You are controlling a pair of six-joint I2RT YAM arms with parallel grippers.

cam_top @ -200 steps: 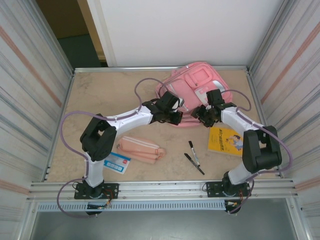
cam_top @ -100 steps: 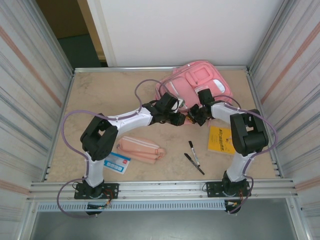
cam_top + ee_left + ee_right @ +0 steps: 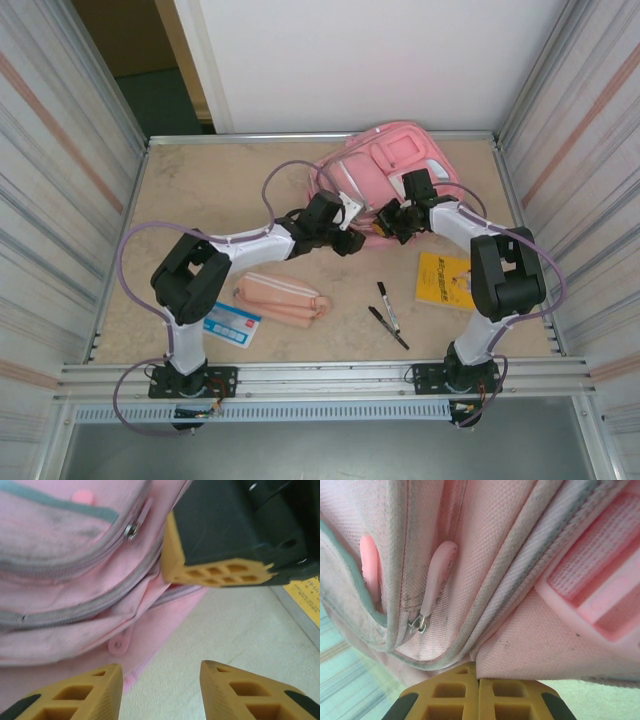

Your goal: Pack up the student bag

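From above, the pink bag (image 3: 395, 165) lies at the far side of the surface (image 3: 200, 190), with the left pincer (image 3: 356, 232) and right pincer (image 3: 382, 230) at its near edge. The left wrist view shows the left pincer released, nothing between its fingers. The right wrist view shows the right pincer clenched tight, touching the bag's edge

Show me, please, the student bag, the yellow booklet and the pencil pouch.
student bag (image 3: 400, 152): top external view, upper front pocket.
yellow booklet (image 3: 440, 280): top external view, cover's middle.
pencil pouch (image 3: 282, 298): top external view, its middle.
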